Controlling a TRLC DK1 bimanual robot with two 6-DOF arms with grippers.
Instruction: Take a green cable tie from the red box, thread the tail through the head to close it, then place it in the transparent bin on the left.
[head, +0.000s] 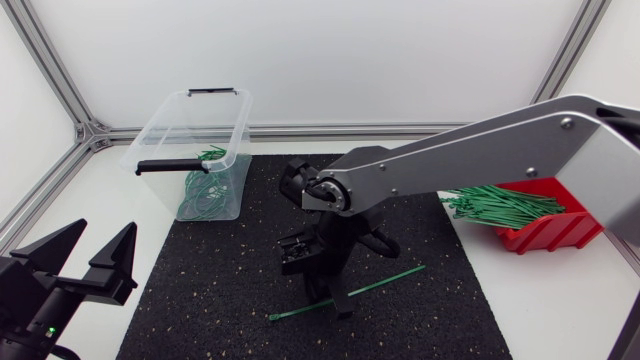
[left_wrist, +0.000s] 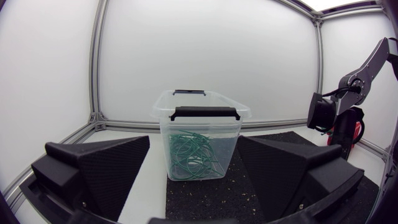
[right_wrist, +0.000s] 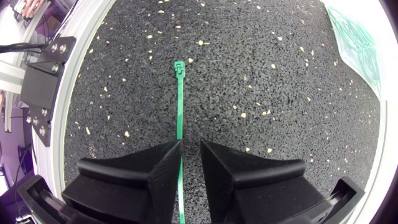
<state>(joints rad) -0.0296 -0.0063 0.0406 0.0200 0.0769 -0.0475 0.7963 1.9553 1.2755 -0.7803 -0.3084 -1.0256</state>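
Note:
A green cable tie (head: 385, 281) lies straight on the black mat, its head (right_wrist: 179, 65) pointing away ahead of my right gripper (right_wrist: 191, 146). That gripper (head: 338, 303) points down onto the tie's middle, its fingers a little apart, and the strap runs along the inner edge of one finger (right_wrist: 163, 163). The red box (head: 548, 233) at the right holds a bundle of green ties (head: 500, 203). The transparent bin (head: 195, 140) stands at the back left with several closed green ties inside (left_wrist: 194, 155). My left gripper (head: 100, 238) is open near the front left corner, facing the bin (left_wrist: 199, 124).
The black mat (head: 220, 280) covers the table's middle between bin and red box. The bin's black handles (left_wrist: 204, 112) are up on its rim. Aluminium frame rails (head: 60, 90) border the white table at the back and left.

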